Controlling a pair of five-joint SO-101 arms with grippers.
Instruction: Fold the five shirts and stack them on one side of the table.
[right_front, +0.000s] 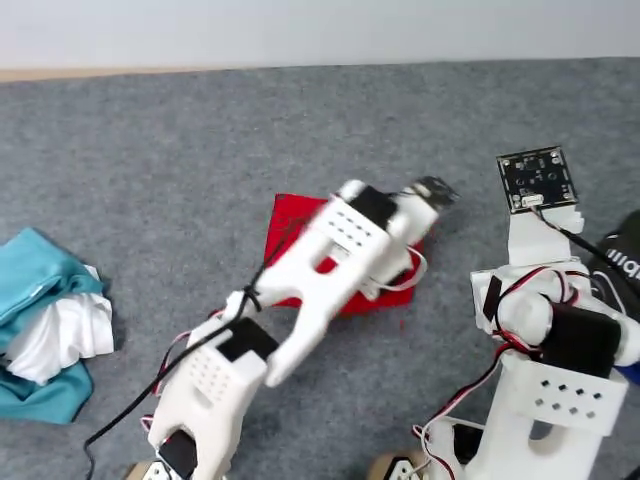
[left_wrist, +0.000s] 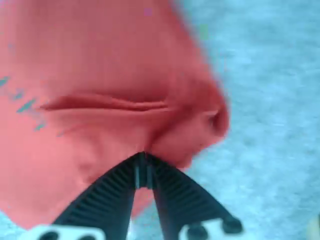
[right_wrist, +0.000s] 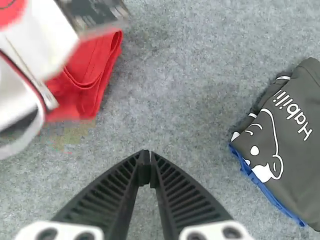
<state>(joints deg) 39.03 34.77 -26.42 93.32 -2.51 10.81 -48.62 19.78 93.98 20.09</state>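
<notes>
High view: left gripper (left_wrist: 142, 169) clamps red shirt (right_front: 292, 228); right gripper (right_wrist: 145, 167) closed near dark shirt (right_wrist: 287, 150).

High camera: fixed above the arms' side of the grey carpeted table (right_front: 150, 150); we look steeply down toward its far edge. Left wrist camera: we face down, very close upon the folded red fabric shirt (left_wrist: 100, 75). Right wrist camera: higher up, we face down on carpet between that shirt and a folded dark grey printed shirt (right_wrist: 285, 145). All three views share the red shirt.
</notes>
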